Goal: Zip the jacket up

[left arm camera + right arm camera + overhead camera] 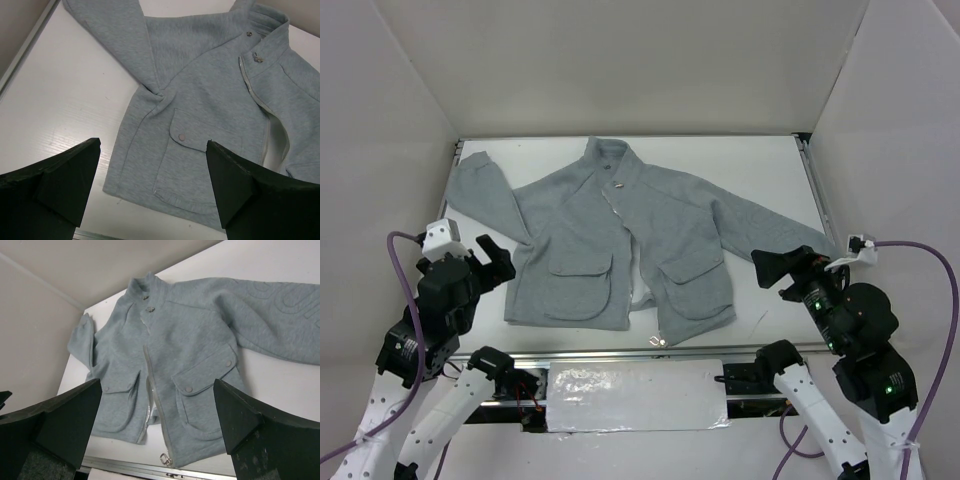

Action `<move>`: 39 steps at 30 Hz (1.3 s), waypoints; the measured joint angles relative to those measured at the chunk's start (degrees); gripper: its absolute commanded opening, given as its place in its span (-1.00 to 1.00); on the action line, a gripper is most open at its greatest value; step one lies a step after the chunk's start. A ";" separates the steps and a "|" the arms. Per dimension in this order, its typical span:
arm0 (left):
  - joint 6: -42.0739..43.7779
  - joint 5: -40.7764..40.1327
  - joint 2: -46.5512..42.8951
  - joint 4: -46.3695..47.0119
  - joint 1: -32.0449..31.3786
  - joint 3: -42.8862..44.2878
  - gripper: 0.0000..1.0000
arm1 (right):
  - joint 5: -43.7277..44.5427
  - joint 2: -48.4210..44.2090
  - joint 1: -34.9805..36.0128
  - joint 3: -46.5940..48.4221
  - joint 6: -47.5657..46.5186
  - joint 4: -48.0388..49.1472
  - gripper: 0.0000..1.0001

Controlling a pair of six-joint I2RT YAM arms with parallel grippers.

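The light-grey jacket (590, 235) lies flat on the white table (760, 160), collar at the far side and sleeves spread out. Its pale zipper (151, 382) is undone, and the two front panels gape apart near the hem. The metal zipper pull (165, 458) sits at the hem of the right panel, also seen as the pull (658, 341) from above. My left gripper (498, 258) hovers open off the jacket's left hem corner; in the left wrist view the left gripper (153, 141) frames the left flap pocket (192, 150). My right gripper (772, 270) hovers open beside the right pocket, and the right gripper (158, 380) holds nothing.
Grey walls enclose the table on three sides. A metal rail (150, 471) runs along the near edge, close to the hem. A shiny taped patch (635, 395) lies between the arm bases. Purple cables (415, 300) loop from both wrists.
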 measured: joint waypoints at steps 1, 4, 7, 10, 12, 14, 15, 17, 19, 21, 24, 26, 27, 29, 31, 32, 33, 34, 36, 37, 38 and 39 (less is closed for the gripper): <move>-0.28 -0.17 0.07 -0.11 0.00 0.00 0.99 | 0.28 -0.02 0.00 0.15 -0.02 -0.24 1.00; -1.20 -0.81 0.07 -0.55 -0.02 0.00 0.99 | 0.66 -0.02 0.00 0.63 -0.26 -0.76 1.00; -1.97 -1.29 0.07 -0.63 -0.02 0.00 0.99 | 0.63 -0.07 0.00 0.98 -0.57 -1.07 1.00; -2.01 -1.42 0.17 -0.61 0.00 0.00 0.99 | -1.46 -0.48 0.00 0.76 -1.31 -0.92 1.00; -2.03 -1.40 0.50 -0.61 -0.02 0.00 0.99 | -5.07 -0.94 0.00 -0.31 -1.44 0.09 1.00; -1.97 -1.22 0.92 -0.59 0.00 0.00 0.99 | -11.02 -0.68 0.00 -2.54 -1.22 2.25 1.00; -1.88 -1.05 1.27 -0.57 -0.02 0.00 0.99 | -14.53 -0.07 0.00 -4.33 -0.76 3.69 0.99; -1.68 0.46 2.67 -0.46 0.00 0.20 0.99 | -21.27 2.12 0.50 -9.55 1.36 8.83 0.98; -1.49 3.34 5.46 0.07 0.00 0.63 0.99 | -25.38 5.97 3.13 -16.57 4.83 15.06 0.96; -1.27 7.67 9.51 1.51 -0.02 0.68 0.99 | -25.70 11.61 10.19 -22.64 8.35 20.57 0.95; -0.44 12.00 14.58 2.67 -0.04 0.61 0.99 | -23.26 24.11 24.33 -24.59 12.31 25.73 0.88; -0.33 13.25 15.56 2.80 -0.04 0.20 0.99 | -21.24 33.62 31.61 -24.17 14.91 31.26 0.66; -0.33 13.75 14.99 2.84 -0.04 -0.15 0.99 | -21.24 37.81 33.86 -24.09 16.37 34.62 0.60; -0.33 14.51 12.87 2.89 -0.07 -0.81 0.99 | -20.06 44.35 35.17 -25.42 20.31 41.03 0.42; -0.35 14.93 10.51 3.19 -0.07 -1.27 0.99 | -18.34 47.78 35.21 -28.98 24.39 47.23 0.31; -0.35 14.99 9.70 3.30 -0.07 -1.36 0.99 | -17.66 48.83 35.21 -30.36 26.08 48.81 0.29; -0.33 15.06 8.87 3.48 -0.09 -1.36 0.99 | -16.92 50.05 35.21 -31.36 27.65 50.29 0.29; -0.28 15.23 8.31 3.87 -0.09 -1.36 0.99 | -16.35 51.54 35.39 -32.00 29.20 51.74 0.29; -0.17 15.87 8.39 4.68 -0.07 -1.36 0.99 | -15.74 54.21 35.74 -32.24 31.67 54.36 0.28; -0.11 16.28 8.96 4.92 -0.07 -1.36 0.99 | -15.56 55.56 35.93 -32.24 32.87 56.17 0.26; -0.02 16.65 9.68 5.05 -0.07 -1.36 0.99 | -15.39 56.76 36.06 -32.37 34.27 58.29 0.21; 0.02 17.11 10.51 5.09 -0.07 -1.36 0.99 | -15.30 57.75 36.13 -32.57 35.41 60.19 0.18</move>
